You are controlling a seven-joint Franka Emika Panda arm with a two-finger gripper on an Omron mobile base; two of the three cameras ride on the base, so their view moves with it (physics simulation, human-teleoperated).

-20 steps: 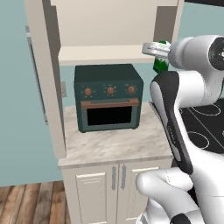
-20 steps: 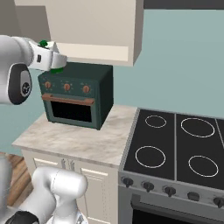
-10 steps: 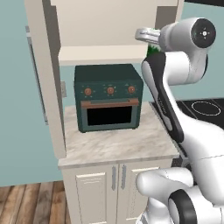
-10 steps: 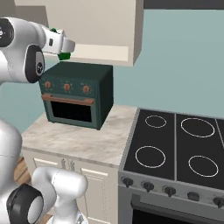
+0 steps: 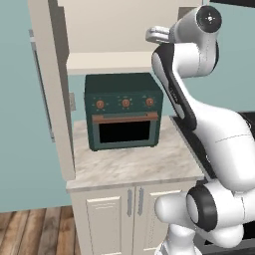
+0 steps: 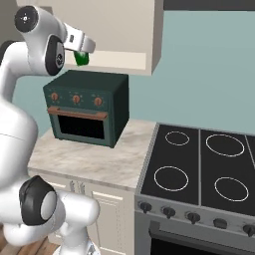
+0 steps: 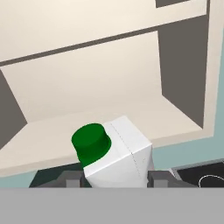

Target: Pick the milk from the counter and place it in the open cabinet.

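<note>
Facing bare cabinet (image 7: 109, 92) shelf, pincer (image 7: 117, 177) clamped on milk (image 7: 116, 155); teal wall behind.

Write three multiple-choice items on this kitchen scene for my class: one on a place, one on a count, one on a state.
1. Where is the milk?
A. on the stove
B. held in the claw before the open cabinet
C. inside the oven

2. How many round knobs does the green oven have?
A. one
B. three
C. five

3. What is the cabinet shelf's state?
A. bare
B. full of plates
C. shut behind a door

Answers: 1 B, the hand view shows the carton between the fingers, facing the shelf. 2 B, three knobs sit in a row above the oven door. 3 A, nothing stands on it.
</note>
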